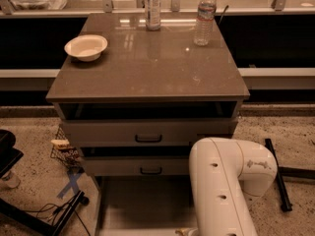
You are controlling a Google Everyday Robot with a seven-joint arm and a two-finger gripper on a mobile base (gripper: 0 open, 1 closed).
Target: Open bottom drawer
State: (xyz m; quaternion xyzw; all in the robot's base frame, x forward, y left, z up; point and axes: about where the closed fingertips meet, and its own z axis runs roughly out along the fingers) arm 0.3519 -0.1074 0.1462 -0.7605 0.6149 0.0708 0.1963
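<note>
white arm bent, jaws out of view

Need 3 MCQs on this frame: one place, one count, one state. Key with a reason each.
1. Where on the cabinet top is the bowl?
A. left side
B. front right corner
C. dead centre

2. How many bottles stand on it?
A. one
B. two
C. four

3. The clear water bottle is:
A. lying on its side
B. leaning on the bowl
C. upright

Key:
1 A, it sits by the left edge.
2 B, the labelled bottle and the water bottle.
3 C, it stands cap up.

The gripper is not in view. Only the white arm shows, lower right.
</note>
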